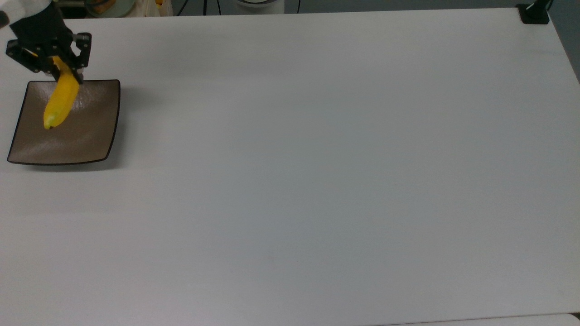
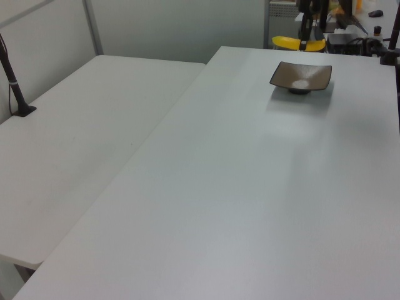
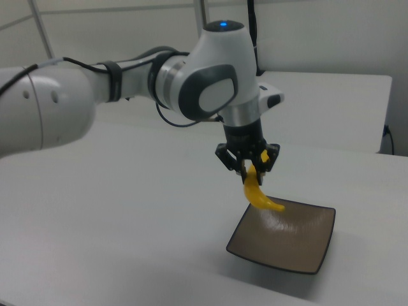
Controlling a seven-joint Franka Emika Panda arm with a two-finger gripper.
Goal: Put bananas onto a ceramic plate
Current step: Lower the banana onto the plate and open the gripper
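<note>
Yellow banana point(image 1: 60, 102) hangs from my gripper point(image 3: 247, 167), fingers pinched around its middle, one end reaching out over the ceramic plate point(image 1: 93, 136). In the right view its tip is still well above the glaze. I judge this the placing step: next I lower a good way, then release so it settles inside the rim.

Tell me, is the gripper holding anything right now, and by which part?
Yes. The gripper holds the banana around its middle; the rest hangs free above the ceramic plate.
</note>
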